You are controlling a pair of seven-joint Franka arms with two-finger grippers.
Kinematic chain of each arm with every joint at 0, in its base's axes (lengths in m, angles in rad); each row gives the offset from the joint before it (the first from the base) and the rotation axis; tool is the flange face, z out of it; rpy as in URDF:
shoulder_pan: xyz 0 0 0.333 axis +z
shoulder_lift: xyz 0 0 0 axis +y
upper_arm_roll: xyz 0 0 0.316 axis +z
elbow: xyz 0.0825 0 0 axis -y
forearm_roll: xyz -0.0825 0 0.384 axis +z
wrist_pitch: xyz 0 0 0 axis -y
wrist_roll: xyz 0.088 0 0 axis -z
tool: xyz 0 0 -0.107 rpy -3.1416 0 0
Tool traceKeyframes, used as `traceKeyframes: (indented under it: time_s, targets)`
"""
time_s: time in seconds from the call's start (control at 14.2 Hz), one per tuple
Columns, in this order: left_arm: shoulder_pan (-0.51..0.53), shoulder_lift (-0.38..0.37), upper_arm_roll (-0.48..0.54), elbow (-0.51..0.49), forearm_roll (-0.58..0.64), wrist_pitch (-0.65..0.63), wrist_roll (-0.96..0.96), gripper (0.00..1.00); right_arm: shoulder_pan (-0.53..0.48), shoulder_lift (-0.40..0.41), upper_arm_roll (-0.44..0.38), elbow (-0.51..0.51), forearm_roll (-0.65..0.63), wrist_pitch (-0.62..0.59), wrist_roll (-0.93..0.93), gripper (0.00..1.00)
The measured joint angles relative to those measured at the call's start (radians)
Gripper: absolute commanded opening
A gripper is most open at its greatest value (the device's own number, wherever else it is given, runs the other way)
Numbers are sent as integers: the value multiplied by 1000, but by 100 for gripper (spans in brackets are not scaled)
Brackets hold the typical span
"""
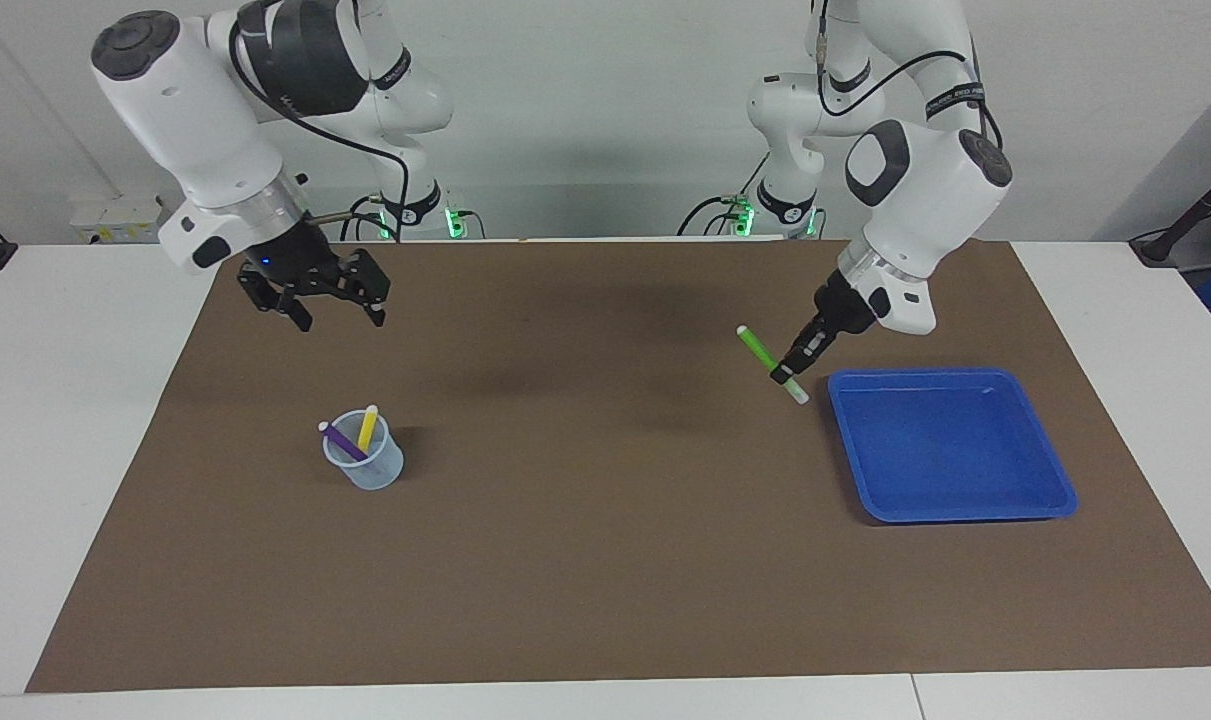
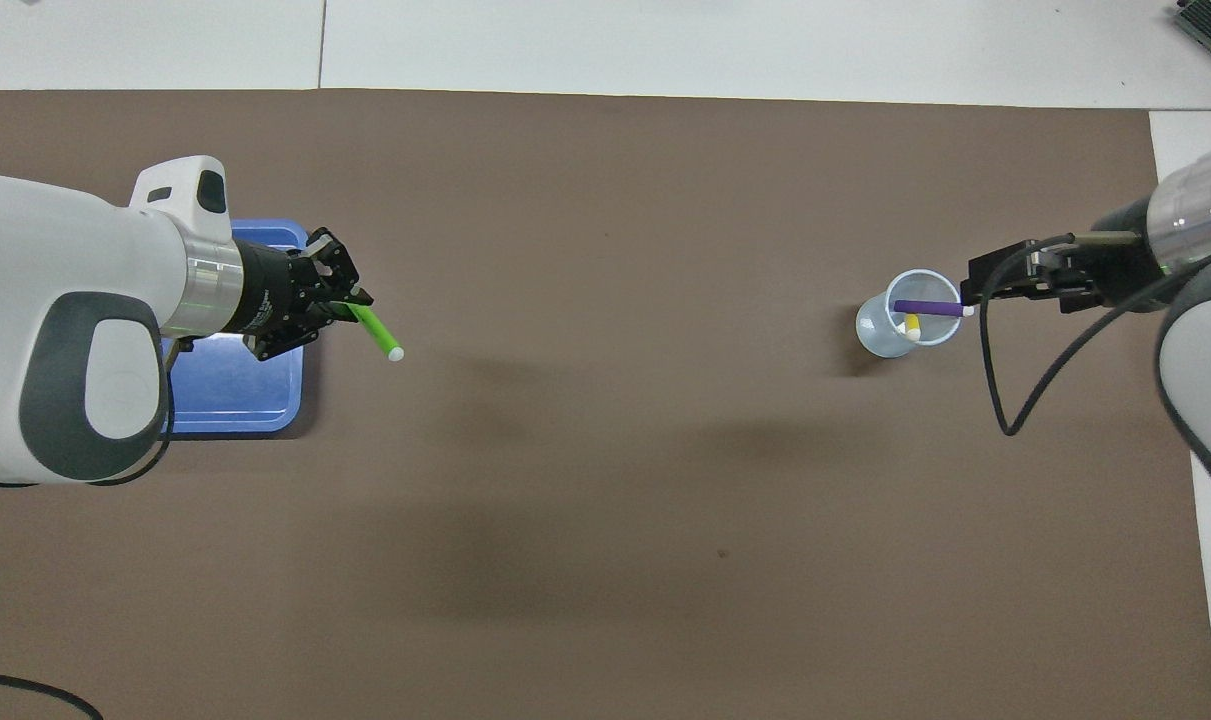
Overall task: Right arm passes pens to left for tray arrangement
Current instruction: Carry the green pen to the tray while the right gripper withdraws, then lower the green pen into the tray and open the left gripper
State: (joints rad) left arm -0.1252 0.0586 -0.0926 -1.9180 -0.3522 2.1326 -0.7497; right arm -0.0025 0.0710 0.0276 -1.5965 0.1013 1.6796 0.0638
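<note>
The green pen [image 1: 763, 354] hangs tilted in the left gripper [image 1: 791, 374], clamped tight near its lower pale end, in the air over the brown mat [image 1: 605, 560] just beside the blue tray [image 1: 1055, 488] at the left arm's end of the counter. The purple pen [image 1: 343, 441] and yellow pen [image 1: 367, 427] stand in the clear cup [image 1: 375, 472] toward the right arm's end. The right gripper [image 1: 337, 312] hangs over the mat near the cup, its fingers spread wide and empty.
</note>
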Motion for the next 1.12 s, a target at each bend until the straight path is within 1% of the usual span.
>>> traceKeyframes:
  time_s: [0.21, 0.35, 0.49, 0.63, 0.84, 1.12]
  targets:
    - [41, 0, -1, -4, 106, -3, 238, 0, -6, -3, 1, 0, -24, -7, -11, 100]
    - [85, 7, -1, -11, 145, -3, 448, 0, -10, -6, 1, 0, -32, -7, -11, 100]
    - [129, 24, 1, -15, 167, -1, 607, 0, -33, -7, 1, 0, -35, -7, -11, 100]
    - [153, 54, 1, -16, 203, 20, 669, 0, -54, -7, 0, 0, -35, -10, -12, 100]
    - [156, 128, -9, -17, 354, 71, 695, 0, -56, -12, 3, 0, -50, -23, -12, 100]
    - [160, 207, -10, -22, 380, 147, 736, 0, -56, -17, 6, -6, -58, -27, -12, 100]
